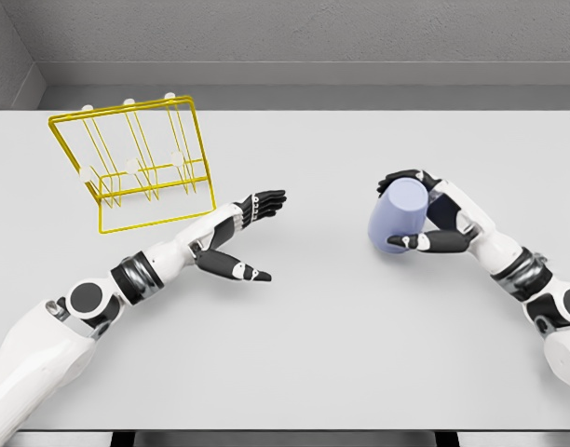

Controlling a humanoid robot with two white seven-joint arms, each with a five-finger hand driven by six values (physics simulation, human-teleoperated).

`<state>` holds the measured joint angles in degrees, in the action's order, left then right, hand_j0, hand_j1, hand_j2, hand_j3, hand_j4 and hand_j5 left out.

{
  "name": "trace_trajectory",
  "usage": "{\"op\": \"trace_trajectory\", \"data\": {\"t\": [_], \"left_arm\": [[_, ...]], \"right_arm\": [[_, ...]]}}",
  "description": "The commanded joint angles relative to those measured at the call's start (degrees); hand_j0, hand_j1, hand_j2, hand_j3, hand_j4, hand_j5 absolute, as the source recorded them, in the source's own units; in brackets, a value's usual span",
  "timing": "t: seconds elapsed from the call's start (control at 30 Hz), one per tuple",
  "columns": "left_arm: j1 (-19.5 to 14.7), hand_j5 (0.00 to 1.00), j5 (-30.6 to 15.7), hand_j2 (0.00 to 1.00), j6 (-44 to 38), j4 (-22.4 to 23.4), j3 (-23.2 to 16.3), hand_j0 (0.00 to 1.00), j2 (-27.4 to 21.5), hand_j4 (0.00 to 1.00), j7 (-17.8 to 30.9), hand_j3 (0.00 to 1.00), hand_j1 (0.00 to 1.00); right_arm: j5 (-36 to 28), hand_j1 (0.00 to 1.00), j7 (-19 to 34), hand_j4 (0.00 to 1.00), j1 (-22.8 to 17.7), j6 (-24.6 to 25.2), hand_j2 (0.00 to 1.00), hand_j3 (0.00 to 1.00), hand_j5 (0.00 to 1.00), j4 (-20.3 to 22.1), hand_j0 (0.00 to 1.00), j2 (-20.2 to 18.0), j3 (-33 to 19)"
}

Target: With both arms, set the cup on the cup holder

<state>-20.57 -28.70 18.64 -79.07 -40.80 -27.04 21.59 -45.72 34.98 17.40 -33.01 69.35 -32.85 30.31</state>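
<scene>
head view: white table (304,354) fills the frame, grey wall behind it. yellow wire cup holder (136,163) stands at the table's far left, tilted, white-tipped pegs along its top. lavender cup (398,216) sits well to the right of the cup holder, standing upside down on the tabletop, not on the holder. right hand (425,212) is wrapped around the cup, fingers around its far side and thumb on its near side, grasping it. left hand (240,237) hovers just right of and in front of the cup holder, fingers stretched out and released, thumb spread low, holding nothing, well apart from the cup.
</scene>
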Motion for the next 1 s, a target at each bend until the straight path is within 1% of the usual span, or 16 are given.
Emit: {"op": "trace_trajectory", "data": {"t": [0.0,0.1,0.27,0.33,0.4,0.53,0.6,0.7,0.87,0.97], "left_arm": [[-0.09,1.0,-0.3,1.0,-0.01,0.15,0.02,1.0,0.14,1.0,0.03,1.0,1.0],[0.0,1.0,-0.3,1.0,-0.01,0.15,0.1,1.0,0.23,1.0,-0.05,1.0,1.0],[-0.09,1.0,-0.3,1.0,-0.1,0.33,0.1,1.0,0.32,1.0,-0.06,1.0,1.0],[-0.09,1.0,-0.3,1.0,-0.1,0.41,0.1,1.0,0.32,1.0,-0.05,1.0,1.0],[-0.09,1.0,-0.3,1.0,-0.1,1.12,0.1,1.0,0.67,1.0,-0.05,1.0,1.0],[-0.09,1.0,-0.3,1.0,-0.1,1.73,0.1,1.0,0.93,1.0,0.03,1.0,1.0],[-0.09,1.0,-0.3,1.0,-0.1,1.73,0.1,1.0,0.84,1.0,0.03,1.0,1.0],[-0.09,1.0,-0.3,1.0,-0.01,1.73,0.1,1.0,0.93,1.0,0.03,1.0,1.0],[-0.09,1.0,-0.3,1.0,-0.1,1.73,0.19,1.0,0.84,1.0,0.03,1.0,1.0],[-0.09,1.0,-0.3,1.0,-0.1,1.82,0.37,1.0,0.23,1.0,0.03,1.0,1.0]], "right_arm": [[-0.08,0.67,0.02,0.67,0.0,0.14,0.67,0.67,0.67,0.08,0.67,1.39,0.72],[1.07,0.67,0.02,0.67,0.44,0.23,0.67,0.67,0.67,-0.01,0.67,3.14,0.98],[1.42,0.67,0.02,0.67,1.05,0.31,0.67,0.67,0.67,-0.18,0.67,4.73,1.95],[1.51,0.67,0.02,0.67,1.49,0.31,0.67,0.67,0.67,-0.18,0.67,5.08,3.18],[1.51,0.67,0.02,0.67,1.49,0.31,0.67,0.67,0.67,-0.18,0.67,5.52,3.44],[3.61,0.67,0.02,0.67,1.93,0.4,0.67,0.67,0.67,-0.53,0.67,8.06,3.44],[4.76,0.67,0.02,0.67,1.93,1.63,0.67,0.67,0.67,-0.53,0.67,9.03,3.44],[5.64,0.67,0.02,0.67,2.02,1.89,0.67,0.67,0.67,-0.62,0.67,10.0,3.44],[6.78,0.67,0.02,0.67,2.55,1.9,0.67,0.67,0.67,-3.35,0.67,12.72,3.44],[6.87,0.67,0.02,0.67,2.99,1.9,0.67,0.67,0.67,-4.58,0.67,13.25,4.32]]}}
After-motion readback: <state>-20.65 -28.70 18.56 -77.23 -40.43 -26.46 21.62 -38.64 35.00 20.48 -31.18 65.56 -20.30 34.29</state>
